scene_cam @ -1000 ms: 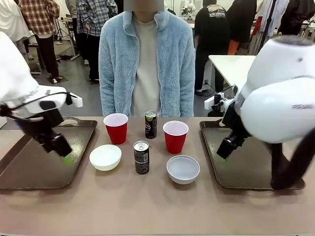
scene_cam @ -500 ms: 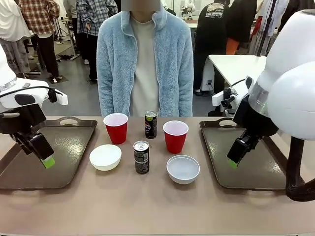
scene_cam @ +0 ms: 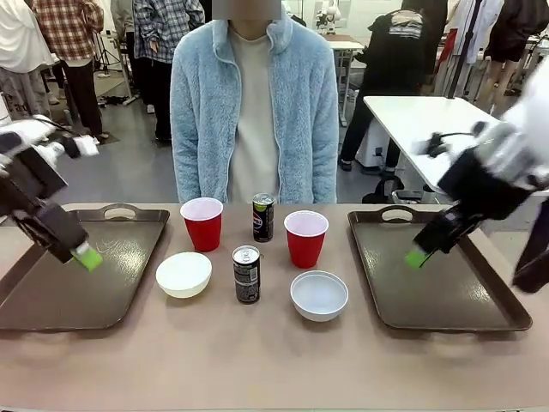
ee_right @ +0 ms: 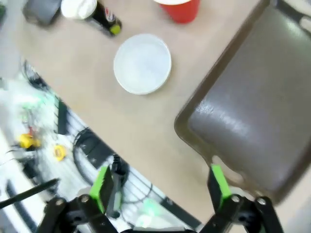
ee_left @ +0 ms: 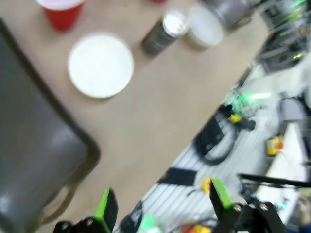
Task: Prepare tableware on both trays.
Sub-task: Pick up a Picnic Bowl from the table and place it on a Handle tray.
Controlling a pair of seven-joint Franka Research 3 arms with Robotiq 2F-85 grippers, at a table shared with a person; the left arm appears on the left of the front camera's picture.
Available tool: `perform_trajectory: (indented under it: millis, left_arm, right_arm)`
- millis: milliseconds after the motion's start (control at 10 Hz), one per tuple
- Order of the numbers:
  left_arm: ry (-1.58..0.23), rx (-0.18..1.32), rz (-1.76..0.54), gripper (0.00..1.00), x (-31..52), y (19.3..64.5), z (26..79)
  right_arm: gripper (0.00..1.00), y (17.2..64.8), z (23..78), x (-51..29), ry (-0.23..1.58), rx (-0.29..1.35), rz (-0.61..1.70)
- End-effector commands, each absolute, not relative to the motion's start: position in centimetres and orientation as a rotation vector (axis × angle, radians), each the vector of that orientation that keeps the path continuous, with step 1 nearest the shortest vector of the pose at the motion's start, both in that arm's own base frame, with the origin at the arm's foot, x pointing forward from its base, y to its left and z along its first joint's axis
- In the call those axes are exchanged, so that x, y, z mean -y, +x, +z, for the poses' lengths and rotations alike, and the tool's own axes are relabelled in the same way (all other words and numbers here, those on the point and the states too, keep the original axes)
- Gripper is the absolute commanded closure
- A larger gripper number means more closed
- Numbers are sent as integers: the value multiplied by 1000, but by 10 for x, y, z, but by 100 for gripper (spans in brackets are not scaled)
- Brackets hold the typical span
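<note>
The left end effector (scene_cam: 87, 256) hung at the left side, angled down and inward from its dark wrist, its 2 green-padded fingers (ee_left: 104, 209) spread wide and empty. The right end effector (scene_cam: 418, 256) mirrored it at the right, jaws apart, holding nothing.

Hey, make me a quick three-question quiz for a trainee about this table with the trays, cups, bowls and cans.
1. True or false: both red cups stand on the table, between the trays.
2. How many drink cans stand near the cups? A one, B two, C three.
3. Fill in: the left gripper and the right gripper both have jaws ____.
Key: 1 true; 2 B; 3 open.
</note>
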State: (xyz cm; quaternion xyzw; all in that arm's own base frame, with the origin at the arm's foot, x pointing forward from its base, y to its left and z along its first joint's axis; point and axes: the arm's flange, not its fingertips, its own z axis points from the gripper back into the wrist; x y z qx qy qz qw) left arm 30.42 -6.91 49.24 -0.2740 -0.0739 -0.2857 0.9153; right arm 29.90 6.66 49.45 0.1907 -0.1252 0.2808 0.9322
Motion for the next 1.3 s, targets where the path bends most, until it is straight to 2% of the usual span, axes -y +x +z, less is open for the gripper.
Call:
perform_trajectory:
  millis: [0,200,500,900,1100,1200]
  left_arm:
    - [-819,132,-528,0,33,319,495]
    - [-934,139,-375,0,-17,333,480]
    - [-954,171,-210,0,-75,339,453]
    - [-943,233,-132,0,-124,325,448]
    - [-913,223,-168,0,-122,317,451]
    - [-923,211,-109,0,-127,324,446]
  right_arm:
    - [0,284,476,-11,598,296,502]
    - [0,279,460,32,751,305,434]
    - [0,274,435,82,887,339,295]
    - [0,255,426,111,925,347,251]
    - [0,256,427,104,893,363,314]
    - [0,267,437,128,907,329,234]
